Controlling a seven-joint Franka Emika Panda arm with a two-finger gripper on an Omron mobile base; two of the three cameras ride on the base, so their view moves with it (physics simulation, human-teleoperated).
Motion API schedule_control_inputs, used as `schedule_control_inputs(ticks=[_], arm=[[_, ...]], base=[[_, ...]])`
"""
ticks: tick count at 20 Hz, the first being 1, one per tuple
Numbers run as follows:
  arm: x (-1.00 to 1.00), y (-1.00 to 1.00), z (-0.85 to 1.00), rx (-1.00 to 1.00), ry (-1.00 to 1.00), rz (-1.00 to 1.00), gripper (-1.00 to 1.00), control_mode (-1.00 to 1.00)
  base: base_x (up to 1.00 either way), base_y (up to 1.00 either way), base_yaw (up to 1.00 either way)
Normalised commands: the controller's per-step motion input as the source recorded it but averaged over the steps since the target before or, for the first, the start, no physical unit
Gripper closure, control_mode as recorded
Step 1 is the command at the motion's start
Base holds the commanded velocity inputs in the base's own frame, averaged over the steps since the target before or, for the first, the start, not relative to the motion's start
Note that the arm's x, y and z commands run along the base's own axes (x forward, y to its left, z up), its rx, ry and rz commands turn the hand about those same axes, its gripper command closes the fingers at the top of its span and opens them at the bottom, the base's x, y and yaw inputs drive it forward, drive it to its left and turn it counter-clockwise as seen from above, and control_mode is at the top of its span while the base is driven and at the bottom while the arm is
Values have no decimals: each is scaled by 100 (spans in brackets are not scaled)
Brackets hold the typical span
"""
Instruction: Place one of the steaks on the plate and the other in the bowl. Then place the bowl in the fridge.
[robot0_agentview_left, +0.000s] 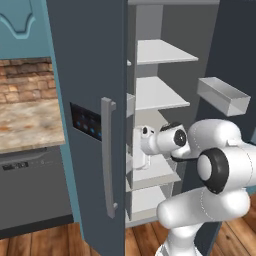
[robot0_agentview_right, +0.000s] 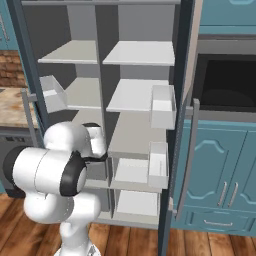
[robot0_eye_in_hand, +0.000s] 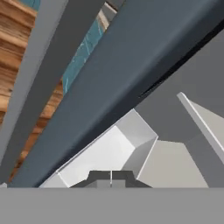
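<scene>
The fridge (robot0_agentview_left: 90, 75) stands open, both doors swung wide, pale shelves (robot0_agentview_right: 137, 95) bare in front of the arm. The gripper (robot0_eye_in_hand: 111, 178) reaches in at mid-height, fingertips pressed together with nothing between them, pointing at a grey door bin (robot0_eye_in_hand: 109, 151) just beside the dark door edge.

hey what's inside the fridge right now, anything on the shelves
The fridge stands open with pale grey shelves and door bins; those that show are bare, with no bowl or steak on them. The robot's arm covers part of the lower left shelves, so that area can't be checked.
</scene>
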Motion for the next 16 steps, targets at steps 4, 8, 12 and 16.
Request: schedule_control_inputs(ticks=[4, 8, 12, 16], arm=[[49, -6, 59, 13, 32, 32, 100, -100], [49, -31, 55, 18, 36, 36, 100, -100], [47, -53, 54, 23, 33, 38, 100, -100], [52, -65, 47, 27, 24, 39, 100, -100]], base=[[0, 0, 0], [0, 0, 0], [0, 0, 0], [0, 0, 0]])
